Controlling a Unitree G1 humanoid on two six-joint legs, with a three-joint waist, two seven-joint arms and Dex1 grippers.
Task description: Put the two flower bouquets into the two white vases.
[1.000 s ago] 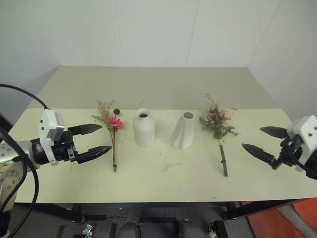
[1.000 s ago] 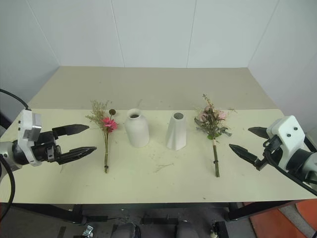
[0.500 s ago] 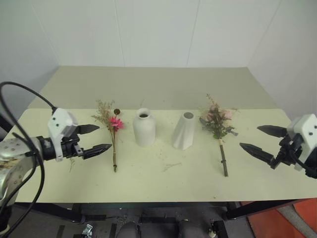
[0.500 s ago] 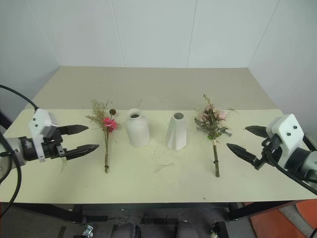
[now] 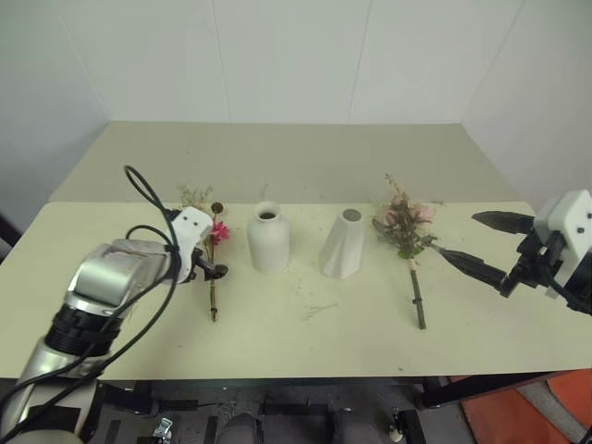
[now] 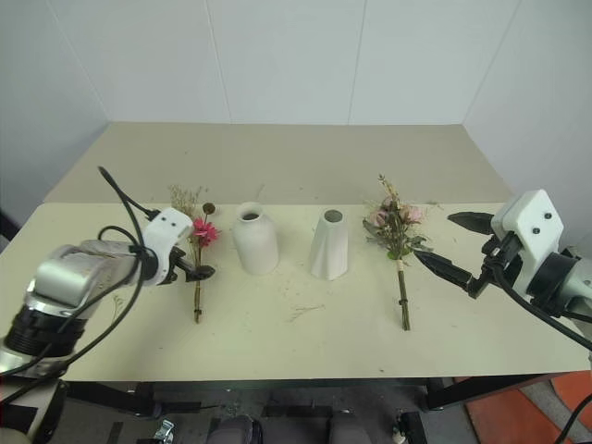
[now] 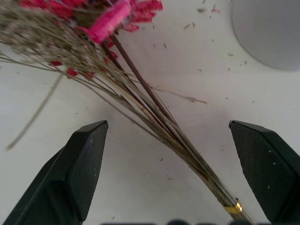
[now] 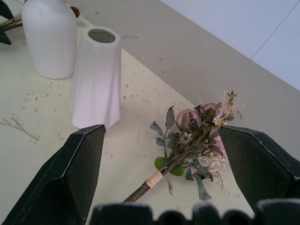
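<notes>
Near: pale yellow-green table (image 5: 305, 342), scattered dried bits | Left gripper (image 7: 168, 173) spread, straddling thin magenta-flowered bouquet (image 5: 212, 250) stems | Right gripper (image 5: 476, 242) spread beside pink-rose bouquet (image 5: 404, 231) | Between: rounded white vase (image 5: 268, 238), faceted cone white vase (image 5: 343, 244).

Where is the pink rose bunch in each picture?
Left eye view: the rose bunch lies right of centre, beside the cone vase.
Right eye view: the same, right of centre, beside the cone vase.
Left wrist view: not in it.
Right wrist view: between the two black fingers.
Shared landmark: the cone vase.
</notes>
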